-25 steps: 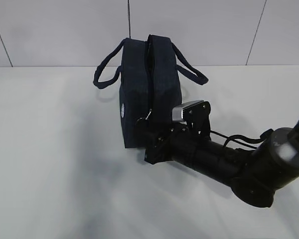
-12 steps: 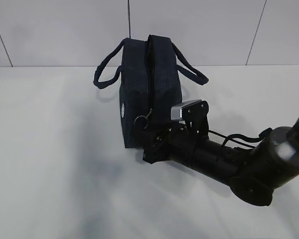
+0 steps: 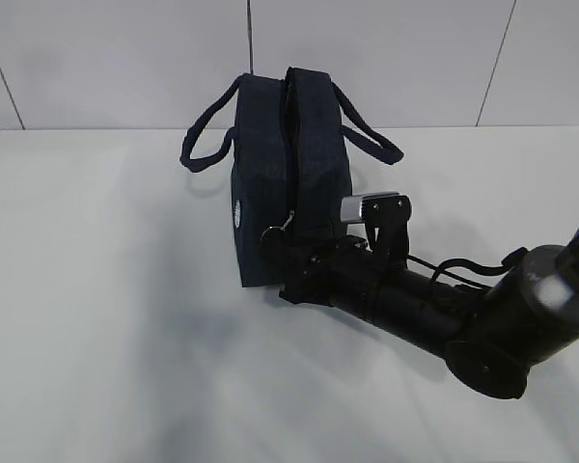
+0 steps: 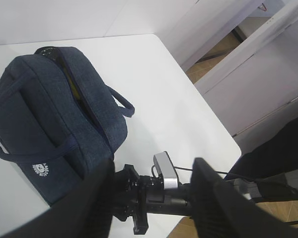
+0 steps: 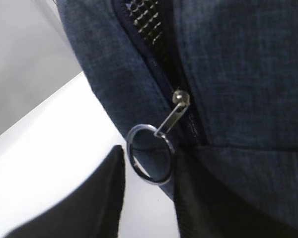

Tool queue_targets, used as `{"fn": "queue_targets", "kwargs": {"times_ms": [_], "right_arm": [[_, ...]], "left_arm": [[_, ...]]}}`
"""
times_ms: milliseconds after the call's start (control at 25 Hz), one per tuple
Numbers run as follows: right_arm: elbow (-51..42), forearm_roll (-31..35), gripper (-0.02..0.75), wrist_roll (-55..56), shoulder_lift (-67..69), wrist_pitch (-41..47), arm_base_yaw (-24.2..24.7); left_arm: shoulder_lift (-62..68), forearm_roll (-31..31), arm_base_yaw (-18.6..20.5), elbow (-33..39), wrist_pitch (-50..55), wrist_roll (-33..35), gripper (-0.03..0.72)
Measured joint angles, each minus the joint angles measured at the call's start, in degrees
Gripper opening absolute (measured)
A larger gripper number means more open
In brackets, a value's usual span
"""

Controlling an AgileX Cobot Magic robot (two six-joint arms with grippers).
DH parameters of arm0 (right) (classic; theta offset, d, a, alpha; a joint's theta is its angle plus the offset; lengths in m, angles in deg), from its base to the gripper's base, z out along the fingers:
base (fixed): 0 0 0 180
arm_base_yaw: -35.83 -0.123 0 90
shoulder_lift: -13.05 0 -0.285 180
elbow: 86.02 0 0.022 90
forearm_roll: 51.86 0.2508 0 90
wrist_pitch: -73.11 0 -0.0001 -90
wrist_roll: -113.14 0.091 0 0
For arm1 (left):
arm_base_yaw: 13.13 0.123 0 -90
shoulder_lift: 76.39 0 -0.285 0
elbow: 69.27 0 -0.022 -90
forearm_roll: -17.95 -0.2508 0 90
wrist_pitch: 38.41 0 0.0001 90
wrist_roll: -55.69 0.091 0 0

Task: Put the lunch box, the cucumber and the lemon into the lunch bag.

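In the right wrist view the ring pull of the one lunch bag hangs between the right gripper's two dark fingers, at about twelve o'clock from their tips; the jaws stand partly apart around the ring, and whether they pinch it I cannot tell. The bag stands upright on the white table, with two loop handles and one round white logo. The left gripper hovers high above, its two fingers spread with nothing between them, the bag at ten o'clock from them.

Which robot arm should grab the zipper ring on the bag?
Probably the right. Its gripper is already at the ring, a finger on each side, beside the bag. The left gripper hangs high above, far off.
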Motion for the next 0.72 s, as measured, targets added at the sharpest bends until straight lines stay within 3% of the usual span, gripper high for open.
{"fn": "queue_targets", "kwargs": {"times_ms": [160,440,640,720], "right_arm": [[0.00,0.07,0.180,0.00,0.00,0.00,0.00],[0.00,0.11,0.148,0.00,0.00,0.00,0.00],[0.00,-0.71,0.018,0.00,0.00,0.00,0.00],[0.00,-1.54,0.000,0.02,0.00,0.00,0.00]], "left_arm": [[0.00,0.00,0.00,0.00,0.00,0.00,0.338],[0.00,0.00,0.00,0.00,0.00,0.00,0.301],[0.00,0.00,0.00,0.00,0.00,0.00,0.299],[0.00,0.00,0.00,0.00,0.00,0.00,0.298]]}}
